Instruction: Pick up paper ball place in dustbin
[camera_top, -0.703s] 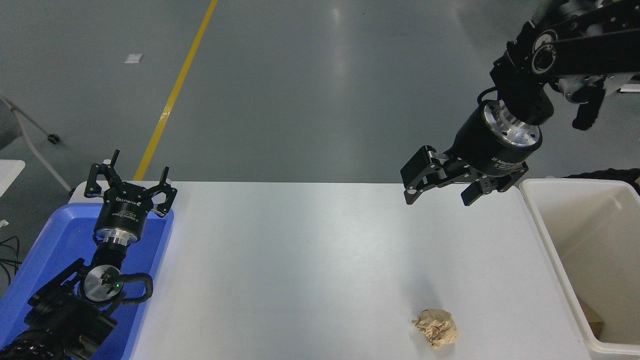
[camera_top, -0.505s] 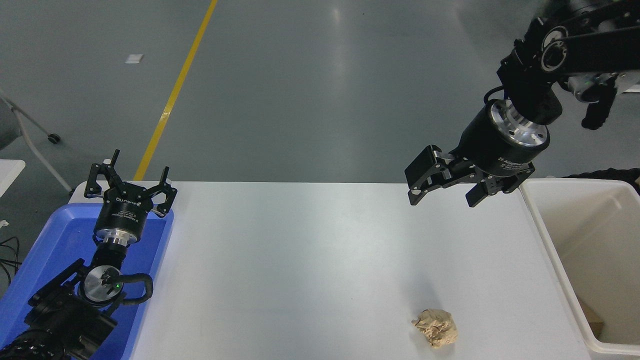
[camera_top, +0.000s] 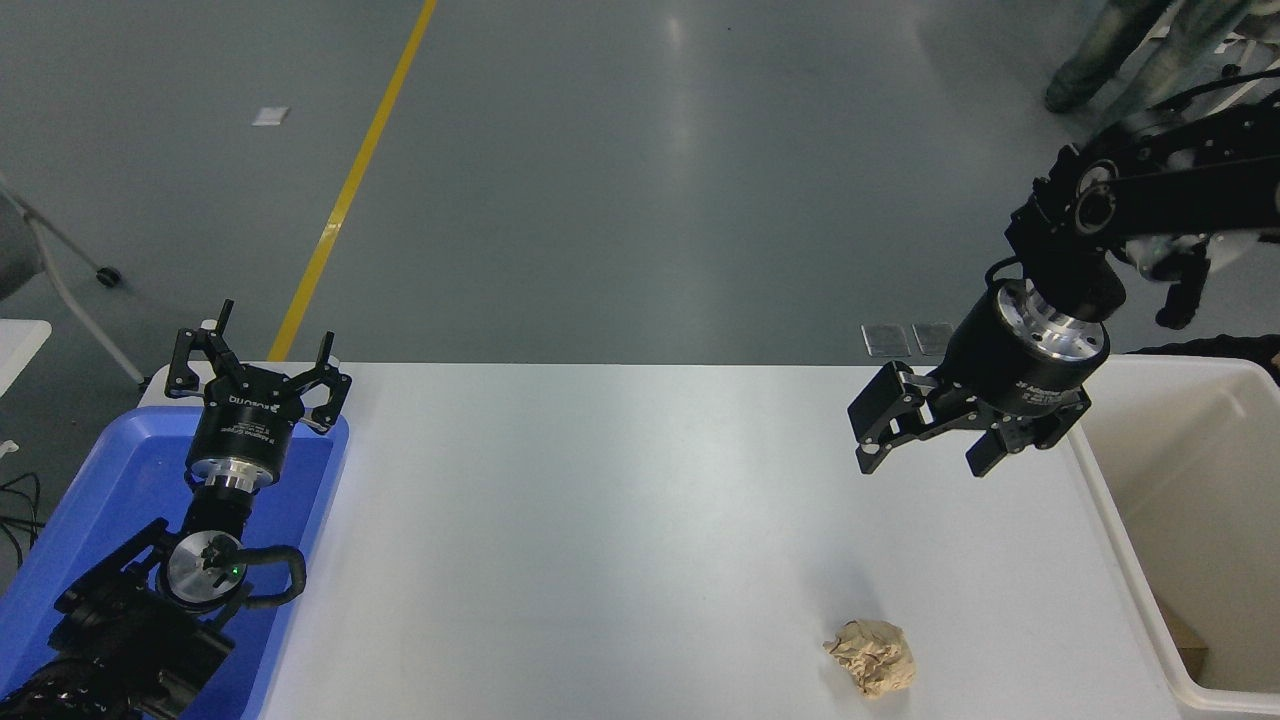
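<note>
The tan-brown paper ball (camera_top: 872, 655) lies on the white table (camera_top: 600, 520) near its front edge, right of centre. My right gripper (camera_top: 925, 450) hangs open and empty above the table, well behind the ball and a little to its right. The cream-white dustbin (camera_top: 1110, 510) stands at the table's right edge, just right of the gripper. My left gripper (camera_top: 262, 365) is open and parked over the blue tray at the lower left.
A shallow blue tray (camera_top: 90, 500) sits at the table's left end under the left arm. Something brown lies in the dustbin's near corner (camera_top: 1188, 640). A person's legs (camera_top: 1110, 45) show at the top right, beyond the table.
My right gripper has moved down and to the right, nearer the table and the dustbin's rim, still open. The paper ball and the left arm have not moved.
</note>
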